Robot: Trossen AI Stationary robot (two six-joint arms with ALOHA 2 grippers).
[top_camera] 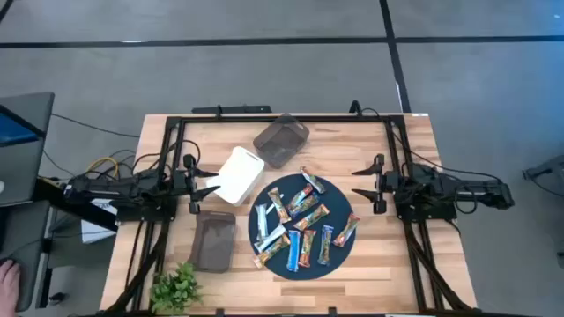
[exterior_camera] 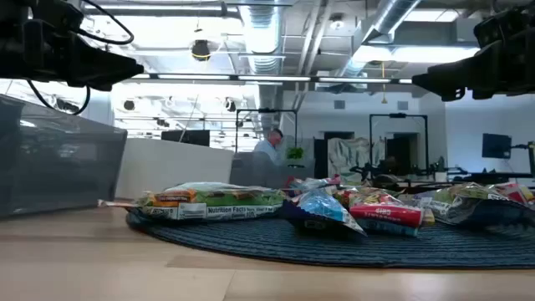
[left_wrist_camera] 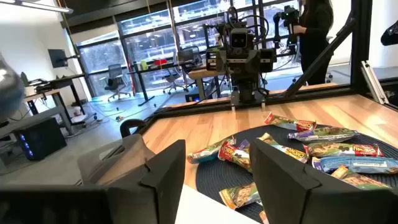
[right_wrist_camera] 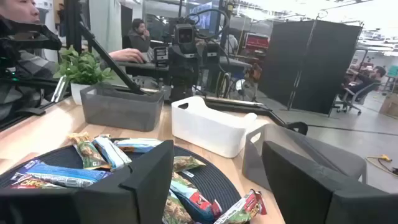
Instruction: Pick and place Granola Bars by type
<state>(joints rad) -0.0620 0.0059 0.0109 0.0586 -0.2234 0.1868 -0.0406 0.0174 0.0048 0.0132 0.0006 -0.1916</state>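
Since the Granola Bars (top_camera: 302, 224) at frame centre look light and crinkly-slick, pinch one mid-length across its width; left gripper (top_camera: 208, 188) and right gripper (top_camera: 363, 182) both hang spread, empty.

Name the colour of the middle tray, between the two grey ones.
White; the high view shows it best.

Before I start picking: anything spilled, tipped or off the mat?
Nothing stands out. The granola bars lie loose in a jumble, all on the round dark mat. The white tray and two grey trays sit upright beside it.
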